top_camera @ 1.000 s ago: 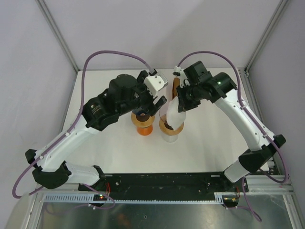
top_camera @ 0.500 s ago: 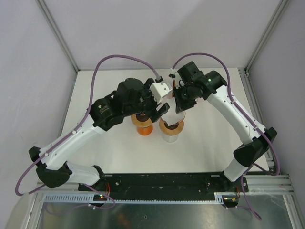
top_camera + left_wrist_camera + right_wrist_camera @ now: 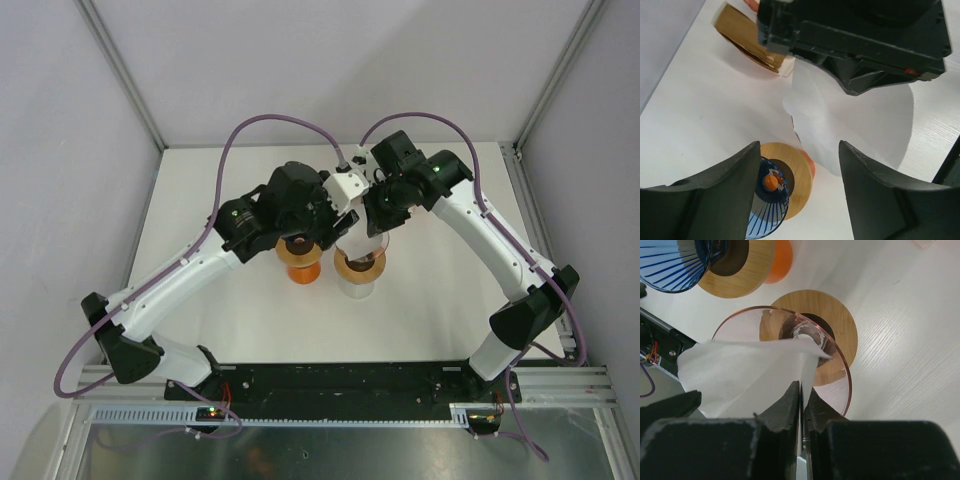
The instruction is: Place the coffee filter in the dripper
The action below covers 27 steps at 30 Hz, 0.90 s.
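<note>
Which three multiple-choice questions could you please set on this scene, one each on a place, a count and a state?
1. Where is the white filter?
A) over the pink dripper
B) flat on the table
C) under a wooden base

2. How many drippers are in view?
A) one
B) two
C) four

3. What is the right gripper doing?
A) standing wide open and empty
B) shut on the white filter
C) shut with nothing in it

Answers:
1 A: in the right wrist view the paper hangs across the pink rim.
2 B: there is the pink one and a blue dripper.
3 B: its fingers pinch the paper's edge.
</note>
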{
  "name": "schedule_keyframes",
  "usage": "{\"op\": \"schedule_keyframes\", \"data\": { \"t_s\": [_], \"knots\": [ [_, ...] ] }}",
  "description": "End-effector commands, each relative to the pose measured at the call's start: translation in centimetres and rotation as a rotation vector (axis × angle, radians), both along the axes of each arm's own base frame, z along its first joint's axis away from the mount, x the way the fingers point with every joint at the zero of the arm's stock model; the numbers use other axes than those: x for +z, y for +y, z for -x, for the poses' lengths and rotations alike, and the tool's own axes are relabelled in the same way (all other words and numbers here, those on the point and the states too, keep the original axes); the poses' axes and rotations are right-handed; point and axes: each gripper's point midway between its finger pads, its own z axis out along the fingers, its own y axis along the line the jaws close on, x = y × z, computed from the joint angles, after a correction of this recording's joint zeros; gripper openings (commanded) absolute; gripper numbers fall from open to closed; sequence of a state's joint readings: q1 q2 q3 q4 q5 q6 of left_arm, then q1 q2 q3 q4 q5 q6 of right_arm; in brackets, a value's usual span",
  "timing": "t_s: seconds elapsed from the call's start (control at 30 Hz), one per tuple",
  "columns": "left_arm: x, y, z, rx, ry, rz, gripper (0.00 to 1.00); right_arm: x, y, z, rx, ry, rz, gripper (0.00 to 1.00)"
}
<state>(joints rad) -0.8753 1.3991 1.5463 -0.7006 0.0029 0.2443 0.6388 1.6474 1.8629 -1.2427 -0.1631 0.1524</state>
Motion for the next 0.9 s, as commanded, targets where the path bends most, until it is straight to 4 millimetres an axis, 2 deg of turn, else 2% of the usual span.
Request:
{"op": "schedule_keyframes", "data": {
  "t_s": [0.0, 0.13, 0.3, 0.53, 0.77, 0.87],
  "knots": [
    [0.4, 0.2, -0.5, 0.011, -0.008, 0.026, 0.67, 0.5, 0.2, -0.6, 0.011, -0.046, -0.007, 0.14],
    [-0.1, 0.1, -0.3, -0.004, 0.008, 0.022, 0.63, 0.7, 0.0, -0.9, 0.002, -0.062, -0.016, 0.28],
    [-0.5, -0.1, -0.2, -0.013, 0.018, 0.018, 0.6, 1.9, 0.0, -1.2, -0.006, -0.105, -0.048, 0.37],
    [1.2, -0.1, -0.3, -0.015, -0.009, 0.049, 0.6, 4.2, -0.8, -1.7, -0.035, -0.186, -0.098, 0.47],
    [3.7, 0.9, -0.9, 0.021, -0.064, 0.081, 0.65, 7.6, -1.4, -2.3, -0.071, -0.323, -0.15, 0.5],
    [4.9, 2.4, -1.8, 0.069, -0.084, 0.105, 0.68, 9.6, -1.2, -2.3, -0.074, -0.414, -0.189, 0.43]
  ]
}}
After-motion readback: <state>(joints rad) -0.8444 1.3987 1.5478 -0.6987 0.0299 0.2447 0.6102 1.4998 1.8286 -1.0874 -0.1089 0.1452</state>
